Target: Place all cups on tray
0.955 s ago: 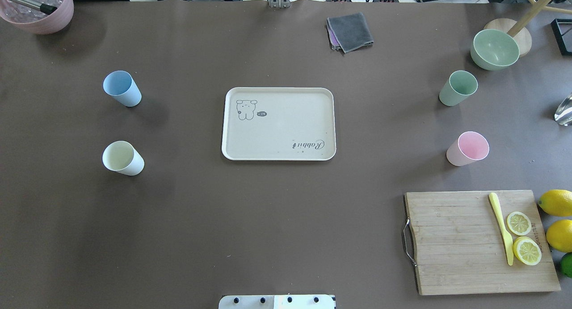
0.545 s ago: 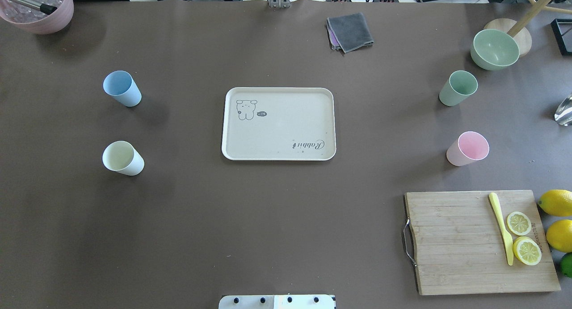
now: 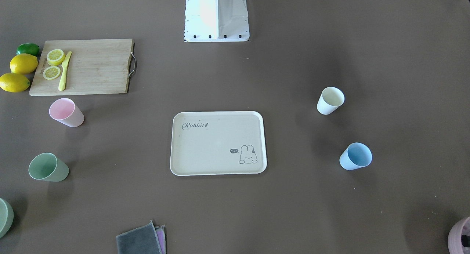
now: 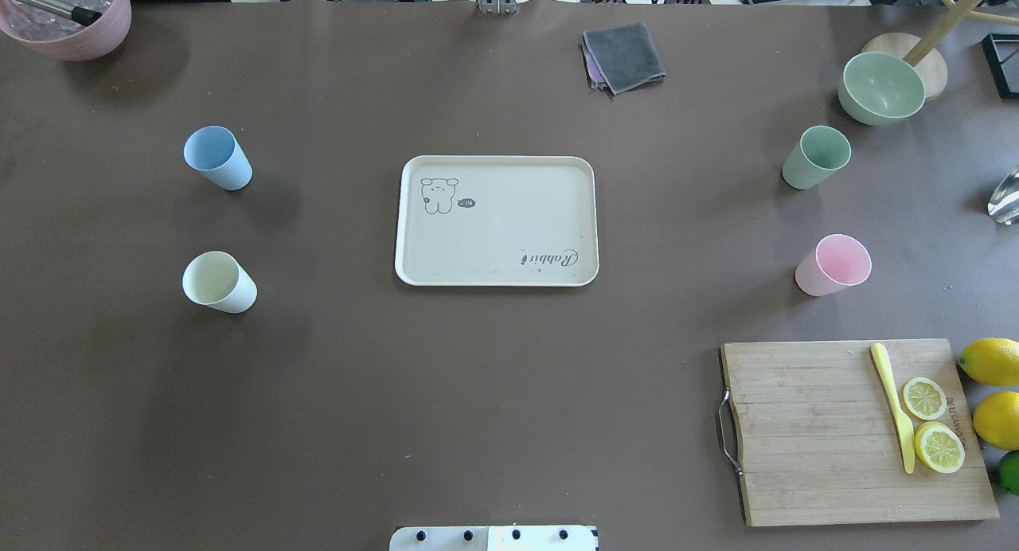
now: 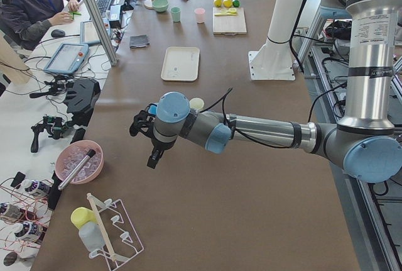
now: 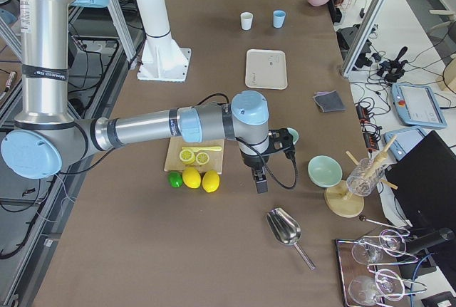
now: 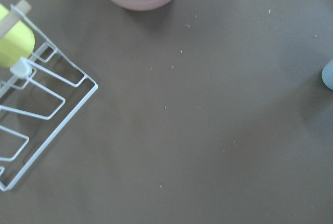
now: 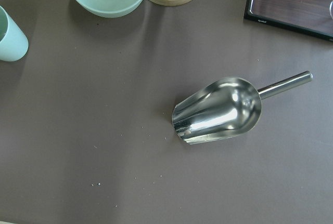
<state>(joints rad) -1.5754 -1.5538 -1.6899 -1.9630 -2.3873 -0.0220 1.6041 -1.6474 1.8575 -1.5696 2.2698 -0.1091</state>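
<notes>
The cream tray [image 4: 496, 232] lies flat at the table's middle with nothing on it. The light blue cup [image 4: 216, 157] and the cream-white cup [image 4: 219, 281] stand upright to its left. The sage green cup [image 4: 816, 157] and the pink cup [image 4: 833, 264] stand to its right. My left gripper [image 5: 152, 156] hangs above the table's left end, beyond the blue and white cups. My right gripper [image 6: 261, 181] hangs above the right end, near the green cup. Both show only in the side views, and both are open.
A wooden cutting board [image 4: 812, 431] with lemon slices and a yellow knife sits at the front right, whole lemons [image 4: 991, 361] beside it. A green bowl [image 4: 882, 87], a grey cloth [image 4: 623, 56], a mauve pot of ice [image 4: 72, 21], a metal scoop [image 8: 218, 109] and a wire rack [image 7: 36, 109] ring the table.
</notes>
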